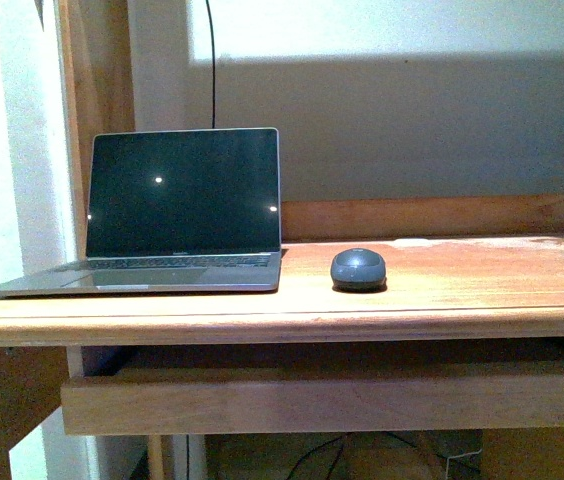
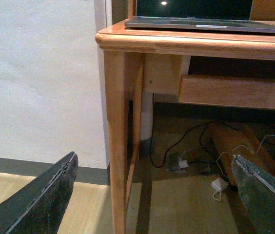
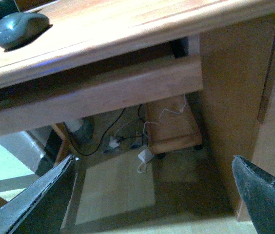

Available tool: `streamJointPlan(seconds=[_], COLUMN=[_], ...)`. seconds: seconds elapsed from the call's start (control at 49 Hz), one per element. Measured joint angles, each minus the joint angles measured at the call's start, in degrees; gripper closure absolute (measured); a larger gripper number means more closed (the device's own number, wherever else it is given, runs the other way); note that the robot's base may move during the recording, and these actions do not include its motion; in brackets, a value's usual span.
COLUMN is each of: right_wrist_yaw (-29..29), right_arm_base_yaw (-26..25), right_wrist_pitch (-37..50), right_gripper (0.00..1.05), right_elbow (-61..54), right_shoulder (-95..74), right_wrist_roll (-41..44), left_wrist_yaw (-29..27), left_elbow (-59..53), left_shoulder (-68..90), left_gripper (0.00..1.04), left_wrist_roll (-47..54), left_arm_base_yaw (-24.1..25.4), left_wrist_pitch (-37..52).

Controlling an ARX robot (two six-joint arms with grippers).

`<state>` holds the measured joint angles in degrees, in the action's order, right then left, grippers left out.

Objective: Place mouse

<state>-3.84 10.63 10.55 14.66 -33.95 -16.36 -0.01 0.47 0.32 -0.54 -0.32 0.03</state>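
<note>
The dark grey mouse sits on the wooden desk, just right of the open laptop. It also shows in the right wrist view near the desk's front edge. Neither arm appears in the front view. My left gripper is open and empty, low down in front of the desk's left leg. My right gripper is open and empty, below the desk's front edge, well under the mouse.
A wooden rail runs under the desktop. Cables and white adapters lie on the floor beneath. A low wooden back rail edges the desk. A wooden side panel stands by my right gripper.
</note>
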Motion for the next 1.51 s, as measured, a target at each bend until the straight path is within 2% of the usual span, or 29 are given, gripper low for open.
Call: streamJointPlan(seconds=[0.184, 0.245, 0.327, 0.367, 0.735, 0.898, 1.082, 1.184, 1.388, 1.429, 1.51], right_wrist_yaw=[1.7, -1.92, 2.78, 3.06, 3.85, 3.85, 3.85, 3.85, 3.85, 3.85, 3.85], right_arm_base_yaw=[1.03, 0.02, -7.61, -9.31, -10.4, -10.4, -10.4, -10.4, -10.4, -10.4, -10.4], right_wrist_pitch=[-15.17, -12.07, -10.71, -10.71, -10.71, -10.71, -10.71, -10.71, -10.71, -10.71, -10.71], right_gripper=[0.08, 0.17, 0.31, 0.38, 1.02, 1.01, 0.7, 0.44, 0.11, 0.06, 0.08], right_elbow=[-6.21, -8.57, -12.0, -13.66, -13.75, -13.75, -13.75, -13.75, -13.75, -13.75, -13.75], right_shoulder=[21.59, 26.8, 31.78, 32.94, 33.66, 33.66, 33.66, 33.66, 33.66, 33.66, 33.66], right_wrist_roll=[-3.06, 1.79, 9.27, 11.3, 15.8, 16.06, 16.13, 16.13, 16.13, 16.11, 16.13], left_wrist_yaw=[0.0, 0.02, 0.07, 0.0, 0.0, 0.0, 0.0, 0.0, 0.0, 0.0, 0.0], left_elbow=[0.0, 0.0, 0.0, 0.0, 0.0, 0.0, 0.0, 0.0, 0.0, 0.0, 0.0], left_shoulder=[0.0, 0.0, 0.0, 0.0, 0.0, 0.0, 0.0, 0.0, 0.0, 0.0, 0.0], left_gripper=[0.08, 0.08, 0.08, 0.08, 0.08, 0.08, 0.08, 0.08, 0.08, 0.08, 0.08], left_wrist_roll=[0.0, 0.0, 0.0, 0.0, 0.02, 0.02, 0.02, 0.02, 0.02, 0.02, 0.02], left_arm_base_yaw=[0.0, 0.0, 0.02, 0.0, 0.02, 0.02, 0.02, 0.02, 0.02, 0.02, 0.02], left_wrist_pitch=[0.0, 0.0, 0.0, 0.0, -0.02, -0.04, -0.04, -0.04, -0.02, -0.04, -0.04])
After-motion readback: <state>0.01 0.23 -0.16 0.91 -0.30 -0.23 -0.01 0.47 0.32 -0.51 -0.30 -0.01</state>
